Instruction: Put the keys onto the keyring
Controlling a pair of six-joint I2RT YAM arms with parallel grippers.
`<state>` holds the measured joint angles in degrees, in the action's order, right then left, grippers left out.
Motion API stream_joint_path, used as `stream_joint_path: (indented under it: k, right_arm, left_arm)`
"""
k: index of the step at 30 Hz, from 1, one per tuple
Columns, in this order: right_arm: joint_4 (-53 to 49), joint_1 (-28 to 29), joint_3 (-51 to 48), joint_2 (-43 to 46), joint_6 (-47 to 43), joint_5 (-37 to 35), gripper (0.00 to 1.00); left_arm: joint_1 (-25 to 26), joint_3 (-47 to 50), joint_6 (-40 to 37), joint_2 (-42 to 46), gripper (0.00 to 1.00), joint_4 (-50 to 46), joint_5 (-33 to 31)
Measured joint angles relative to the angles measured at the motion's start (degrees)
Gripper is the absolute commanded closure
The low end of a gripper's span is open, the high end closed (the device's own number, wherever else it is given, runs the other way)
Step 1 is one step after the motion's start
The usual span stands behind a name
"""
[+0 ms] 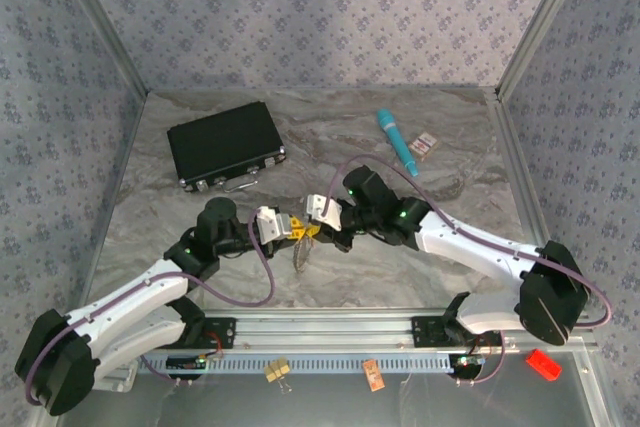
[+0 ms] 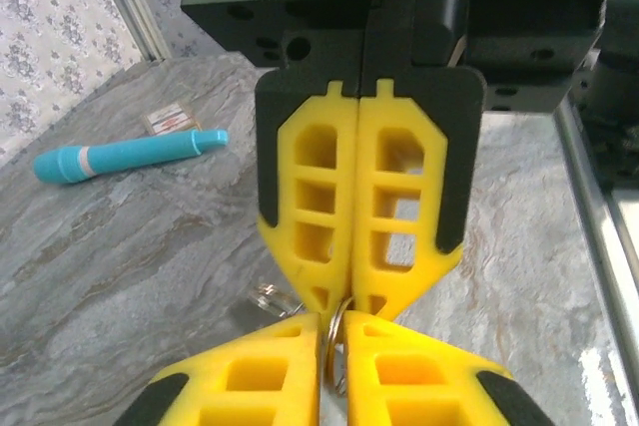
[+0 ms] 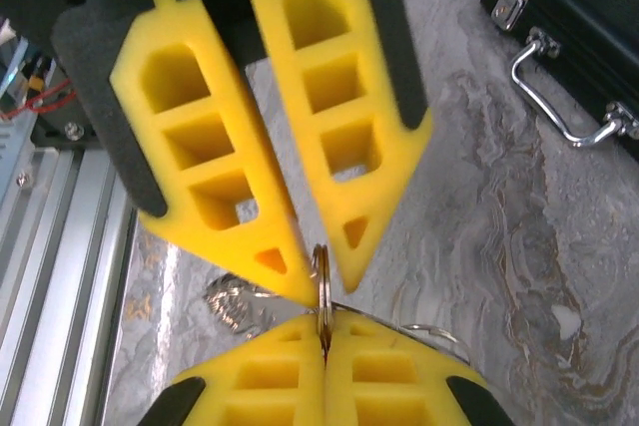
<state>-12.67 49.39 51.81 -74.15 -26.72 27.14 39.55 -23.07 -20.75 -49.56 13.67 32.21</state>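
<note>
The two grippers meet tip to tip above the middle of the table. My right gripper (image 3: 322, 324) is shut on the keyring (image 3: 320, 271), a thin silvery metal ring standing on edge between its yellow pads. My left gripper (image 2: 337, 324) faces it with its fingertips a little apart. The keyring (image 2: 342, 321) sits in that narrow gap, so this gripper is open around it. In the top view the left gripper (image 1: 296, 228) and right gripper (image 1: 318, 231) touch noses, and a silvery piece (image 1: 301, 253) dangles below them. I cannot make out separate keys.
A black case (image 1: 225, 152) lies at the back left. A teal pen-like stick (image 1: 397, 142) and a small card (image 1: 427, 145) lie at the back right. On the front rail sit a small brass item (image 1: 277, 370), an orange tag (image 1: 373, 377) and a red block (image 1: 543, 364).
</note>
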Motion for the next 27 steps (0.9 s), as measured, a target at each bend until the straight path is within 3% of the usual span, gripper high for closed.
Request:
stream_joint_path:
  k: [9, 16, 27]
  right_arm:
    - [-12.8, 3.6, 9.7, -3.6, -6.4, -9.3, 1.00]
    - [-17.3, 5.3, 13.6, -6.0, -8.9, -13.4, 1.00]
    - [-15.0, 4.5, 11.2, -4.4, -7.9, -11.4, 0.97]
  left_arm:
    - [0.0, 0.0, -2.4, 0.9, 0.82, -3.7, -3.0]
    - [0.0, 0.0, -2.3, 1.4, 0.82, -3.6, -2.6]
    - [0.0, 0.0, -1.6, 1.5, 1.00, -3.6, -1.5]
